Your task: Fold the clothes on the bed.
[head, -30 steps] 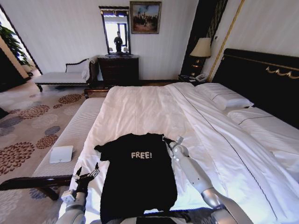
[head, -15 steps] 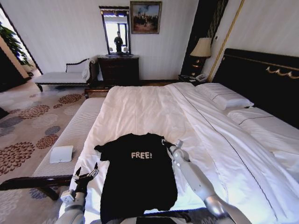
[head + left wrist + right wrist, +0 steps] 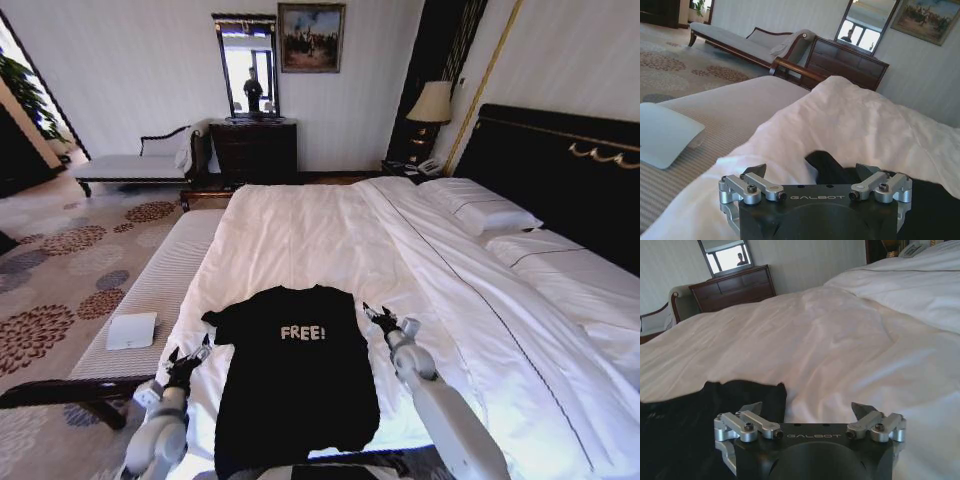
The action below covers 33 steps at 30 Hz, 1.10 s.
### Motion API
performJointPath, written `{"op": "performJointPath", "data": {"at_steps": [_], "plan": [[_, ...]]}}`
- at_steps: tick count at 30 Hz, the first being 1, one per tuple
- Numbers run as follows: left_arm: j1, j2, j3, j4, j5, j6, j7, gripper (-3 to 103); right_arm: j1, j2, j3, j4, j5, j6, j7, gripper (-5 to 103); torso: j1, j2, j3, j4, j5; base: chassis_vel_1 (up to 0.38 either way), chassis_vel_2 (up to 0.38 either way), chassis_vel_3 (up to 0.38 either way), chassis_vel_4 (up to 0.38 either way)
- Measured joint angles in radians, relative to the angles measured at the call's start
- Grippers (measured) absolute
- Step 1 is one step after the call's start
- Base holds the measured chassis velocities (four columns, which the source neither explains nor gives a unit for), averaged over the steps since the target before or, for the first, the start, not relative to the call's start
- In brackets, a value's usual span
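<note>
White flat box (image 3: 131, 330) on striped bench (image 3: 165, 285); chaise (image 3: 135, 163) beside dresser (image 3: 253, 150).

White lettering reading "FREE!" is printed across the chest of the black T-shirt (image 3: 297, 375). The brand name "GALBOT" is marked on the dark housing of the left gripper (image 3: 812, 172) and of the right gripper (image 3: 807, 412).

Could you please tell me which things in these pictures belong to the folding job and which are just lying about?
Part of the job:
black T-shirt, spread flat
bed under it
left gripper, open, beside the left sleeve
right gripper, open, beside the right sleeve

Just lying about:
white flat box on the striped bench
pillows
</note>
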Motion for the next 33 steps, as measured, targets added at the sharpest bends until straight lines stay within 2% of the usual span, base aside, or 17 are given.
{"op": "performJointPath", "data": {"at_steps": [2,4,6,10,11,13,16,19,20,22,25,28,33], "plan": [[-0.010,0.011,-0.006,0.018,-0.017,0.000,0.011,102,-0.015,0.005,0.000,0.007,-0.011,0.000,0.002,98,0.000,0.000,0.000,0.0000,-0.0002,0.000,0.000,0.000,0.000],[-0.024,0.026,-0.016,0.050,-0.038,-0.002,0.031,97,-0.037,0.011,0.000,0.017,-0.020,0.000,0.005,100,0.000,0.000,0.000,0.0001,0.0000,0.000,0.000,0.000,0.000],[-0.031,0.033,-0.017,0.069,-0.044,-0.005,0.042,97,-0.046,0.012,0.000,0.021,-0.022,0.000,0.006,100,0.000,0.000,0.000,0.0001,-0.0001,0.000,0.000,0.000,0.000],[-0.068,0.057,0.017,0.126,-0.044,-0.018,0.070,76,-0.060,0.014,-0.001,0.025,-0.027,0.000,0.009,100,0.000,0.000,0.000,0.0001,-0.0003,0.000,0.000,0.000,0.000],[-0.068,0.057,0.017,0.126,-0.044,-0.018,0.070,76,-0.060,0.014,-0.001,0.025,-0.027,0.000,0.009,100,0.000,0.000,0.000,0.0001,-0.0003,0.000,0.000,0.000,0.000],[-0.094,0.060,0.035,0.143,-0.044,-0.015,0.072,66,-0.063,0.018,-0.001,0.028,-0.027,-0.001,0.013,100,0.000,0.000,0.000,0.0002,-0.0002,0.000,0.000,0.000,0.000],[-0.125,0.062,0.058,0.165,-0.044,-0.010,0.072,60,-0.068,0.021,-0.001,0.031,-0.028,-0.001,0.015,100,0.000,0.000,0.000,0.0003,-0.0002,0.000,0.000,0.000,0.000],[-0.178,0.066,0.092,0.200,-0.046,0.000,0.068,43,-0.077,0.022,0.001,0.033,-0.029,-0.001,0.015,100,0.000,0.000,0.000,0.0000,-0.0003,0.000,0.000,0.000,0.000],[-0.178,0.066,0.092,0.200,-0.046,0.000,0.068,43,-0.077,0.022,0.001,0.033,-0.029,-0.001,0.015,100,0.000,0.000,0.000,0.0000,-0.0003,0.000,0.000,0.000,0.000],[-0.213,0.067,0.109,0.225,-0.056,0.008,0.058,32,-0.079,0.021,0.005,0.034,-0.029,-0.001,0.016,100,0.000,0.000,0.000,0.0002,-0.0002,0.000,0.000,0.000,0.000],[-0.238,0.066,0.119,0.242,-0.069,0.016,0.054,28,-0.079,0.017,0.008,0.036,-0.027,-0.003,0.016,100,0.000,0.000,0.000,0.0001,-0.0002,0.000,0.000,0.000,0.000],[-0.270,0.067,0.131,0.271,-0.080,0.023,0.051,11,-0.079,0.015,0.010,0.038,-0.019,-0.009,0.016,100,0.000,0.000,0.000,0.0001,-0.0002,0.000,0.000,0.000,0.000],[-0.287,0.065,0.131,0.299,-0.098,0.026,0.041,7,-0.069,0.017,0.002,0.035,-0.013,-0.011,0.015,100,0.000,0.000,0.000,0.0002,-0.0002,0.000,0.000,0.000,0.000]]}}
